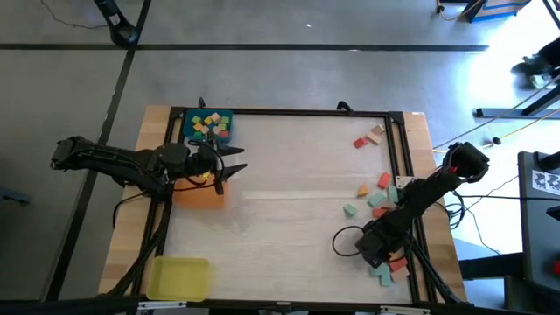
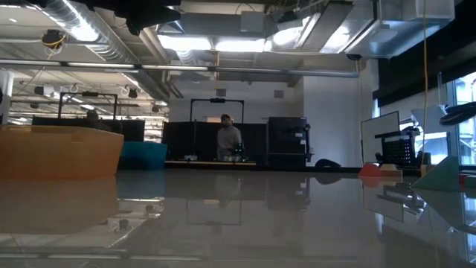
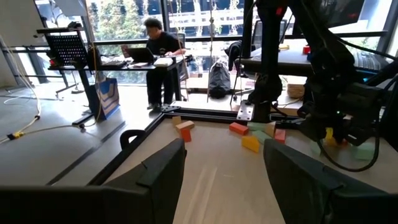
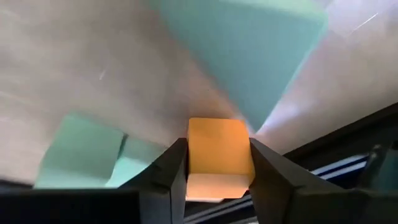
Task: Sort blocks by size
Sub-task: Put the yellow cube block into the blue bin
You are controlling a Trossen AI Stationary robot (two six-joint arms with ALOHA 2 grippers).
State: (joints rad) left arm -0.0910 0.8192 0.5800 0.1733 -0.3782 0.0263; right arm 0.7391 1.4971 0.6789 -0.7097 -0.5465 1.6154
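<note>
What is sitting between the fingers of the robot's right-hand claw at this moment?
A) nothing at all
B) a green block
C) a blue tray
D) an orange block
D: the right wrist view shows an orange block sitting squarely between the two dark fingers of the right gripper, with green blocks lying on the table beyond it.

Bare table [image 1: 289, 219] is lying open between the orange tray [image 1: 199, 194] and the scattered blocks [image 1: 372, 197], offering free passage. Beside the orange tray, the left arm [image 1: 114, 162] is blocking that edge; the right arm [image 1: 411, 206] is crowding the blocks opposite.
</note>
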